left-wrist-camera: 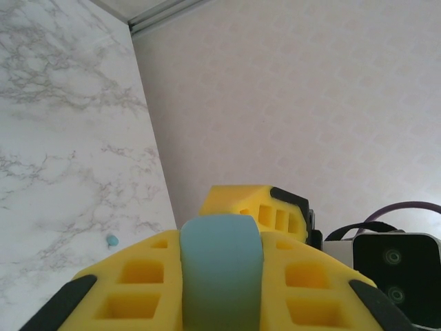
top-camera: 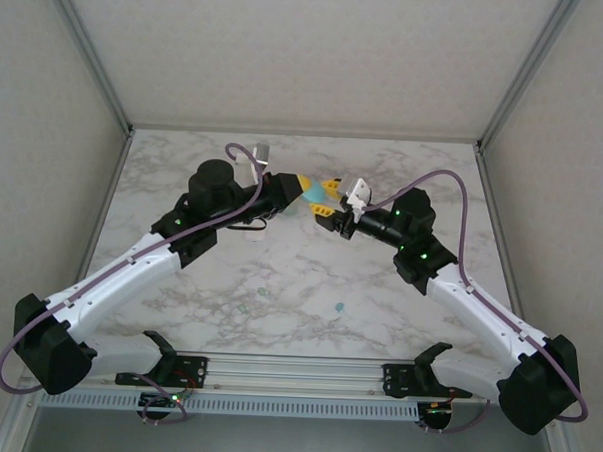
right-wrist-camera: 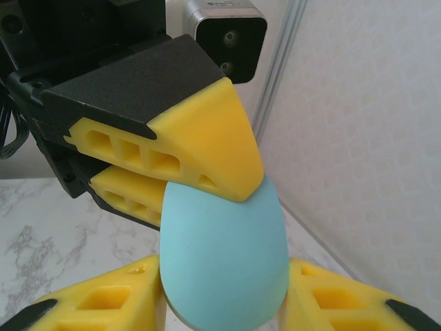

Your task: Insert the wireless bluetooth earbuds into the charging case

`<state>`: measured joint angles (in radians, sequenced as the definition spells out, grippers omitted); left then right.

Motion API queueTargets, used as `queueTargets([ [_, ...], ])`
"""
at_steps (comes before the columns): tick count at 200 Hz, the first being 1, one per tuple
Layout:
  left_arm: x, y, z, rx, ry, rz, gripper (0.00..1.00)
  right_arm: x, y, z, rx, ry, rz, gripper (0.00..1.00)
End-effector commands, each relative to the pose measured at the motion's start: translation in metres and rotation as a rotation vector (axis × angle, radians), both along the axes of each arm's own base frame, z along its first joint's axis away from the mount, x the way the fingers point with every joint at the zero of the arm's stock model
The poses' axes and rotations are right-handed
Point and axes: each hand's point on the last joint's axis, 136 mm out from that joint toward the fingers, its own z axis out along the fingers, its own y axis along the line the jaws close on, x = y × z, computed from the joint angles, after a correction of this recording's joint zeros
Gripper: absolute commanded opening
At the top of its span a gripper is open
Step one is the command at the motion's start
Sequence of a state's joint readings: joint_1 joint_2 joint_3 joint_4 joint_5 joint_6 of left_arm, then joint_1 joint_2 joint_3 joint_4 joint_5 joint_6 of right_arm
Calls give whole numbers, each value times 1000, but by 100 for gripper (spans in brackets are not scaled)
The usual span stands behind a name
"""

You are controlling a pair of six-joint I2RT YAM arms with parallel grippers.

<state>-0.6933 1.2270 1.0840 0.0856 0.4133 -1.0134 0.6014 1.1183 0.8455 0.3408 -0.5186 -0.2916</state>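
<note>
We read this as a robotics lab cell — pale panel walls (top-camera: 309,46), aluminium frame posts (top-camera: 87,46), marble-print tabletop (top-camera: 279,285), left arm (top-camera: 129,269) and right arm (top-camera: 478,306) bolted to a rail (top-camera: 295,371).

a white marble-patterned table (top-camera: 279,285) with grey veins is lying flat inside a box of pale, faintly textured walls (top-camera: 309,56). grey metal posts (top-camera: 89,52) are slanting up from the back corners where the walls are meeting. a slotted metal rail (top-camera: 295,371) is running along the table's near edge.
</note>
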Motion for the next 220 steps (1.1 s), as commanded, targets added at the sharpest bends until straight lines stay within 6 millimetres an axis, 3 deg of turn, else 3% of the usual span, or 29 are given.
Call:
queueTargets([
  [1,-8,3,17,-21,-56,-12,8,-8,1,25,43,-40,41,40],
  [13,-8,4,17,-17,-63,-11,14,-10,1,25,40,-35,50,37],
  [45,-11,13,21,55,-176,7,54,-14,1,19,-1,31,80,34],
  [84,-32,32,28,315,-636,-57,74,-26,1,15,-32,181,231,32],
  [102,-46,34,22,404,-874,-143,76,-34,4,16,-53,227,324,32],
  [117,-50,36,12,429,-960,-214,76,-40,7,17,-62,248,388,32],
  [157,-54,34,-6,436,-1053,-325,71,-48,10,24,-77,270,473,33],
  [220,-66,28,8,377,-1104,-384,59,-47,10,23,-89,270,470,33],
])
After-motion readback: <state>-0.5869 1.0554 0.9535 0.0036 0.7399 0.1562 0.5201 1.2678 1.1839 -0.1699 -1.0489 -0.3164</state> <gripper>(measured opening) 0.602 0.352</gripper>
